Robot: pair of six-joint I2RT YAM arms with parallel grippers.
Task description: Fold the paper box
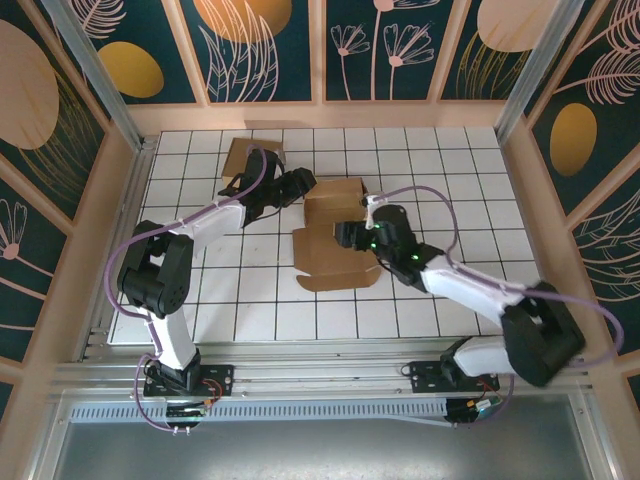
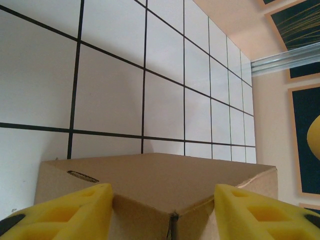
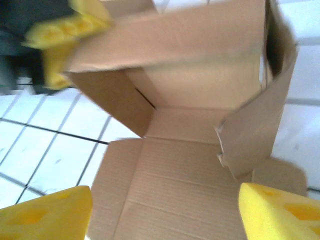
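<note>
The brown paper box (image 1: 330,250) lies half-formed mid-table, flaps spread and walls partly raised. My left gripper (image 1: 297,186) is at its far-left corner. In the left wrist view, the yellow fingers (image 2: 75,210) press both sides of a folded corner of the box (image 2: 160,175), gripping it. My right gripper (image 1: 350,236) hovers over the box's middle. In the right wrist view it (image 3: 165,215) is open, wide apart above the box floor (image 3: 190,165), holding nothing. The left gripper's fingers (image 3: 65,30) show on the raised wall's top edge.
Another cardboard box (image 1: 248,160) lies at the back left of the white tiled table (image 1: 440,300). Patterned panels wall the table on three sides. Bare tiles lie right of and in front of the box.
</note>
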